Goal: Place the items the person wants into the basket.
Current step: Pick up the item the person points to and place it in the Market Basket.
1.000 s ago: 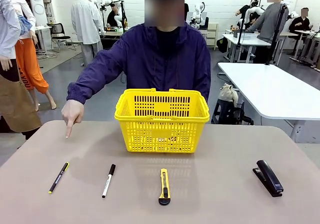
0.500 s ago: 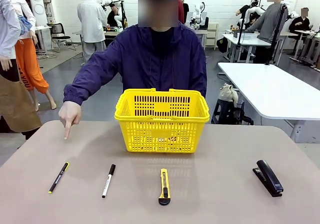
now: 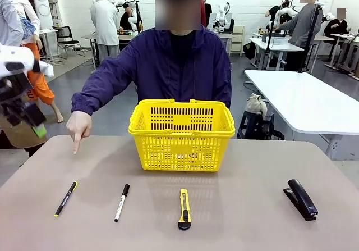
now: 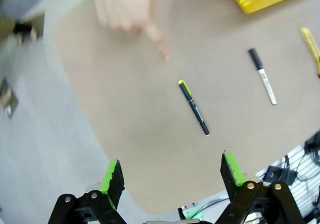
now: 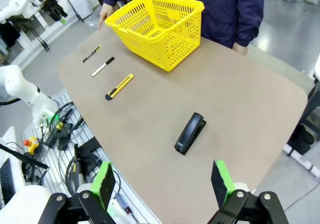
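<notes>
The person [image 3: 174,65] in the navy jacket points a finger [image 3: 77,144] down at the table's far left, beyond the thin black pen [image 3: 66,199] with yellow ends. The yellow-and-black utility knife [image 3: 184,209] lies in front of the yellow basket [image 3: 181,133]. I cannot make out the tape measure. My left gripper [image 3: 28,119] hangs blurred at the left edge, above table height. In the left wrist view it [image 4: 172,174] is open high over the pen [image 4: 194,107] and the pointing finger [image 4: 157,41]. My right gripper [image 5: 162,184] is open, high over the near right edge.
A white marker [image 3: 122,202] with a black cap lies between pen and knife. The black stapler [image 3: 302,199] sits at the near right, below my right gripper [image 5: 190,133]. Other people and tables stand in the background.
My left arm has come into the front view at the left edge. The person's pointing hand has stayed over the far left of the table. Nothing on the table has moved.
</notes>
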